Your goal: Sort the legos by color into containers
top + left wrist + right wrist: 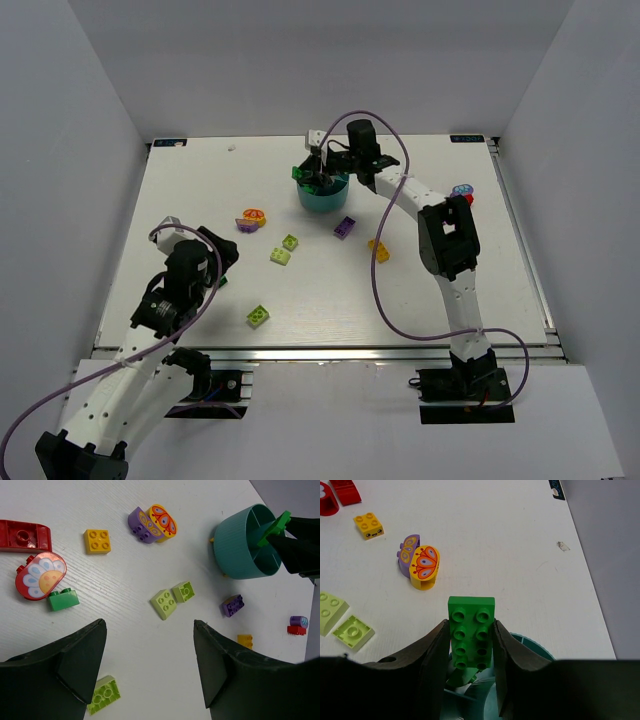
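My right gripper is shut on a long dark green lego and holds it over the left rim of the round teal bowl; from above the gripper is over the bowl. Another green piece lies in the compartment below. My left gripper is open and empty above the table, at the near left. A lime lego lies by its left finger. Two lime legos, a purple one and an orange-yellow one lie ahead of it.
A purple and yellow butterfly pair, a yellow brick, a red curved piece, a red flower piece and a small green brick lie at the left. A red-and-purple piece sits at the right.
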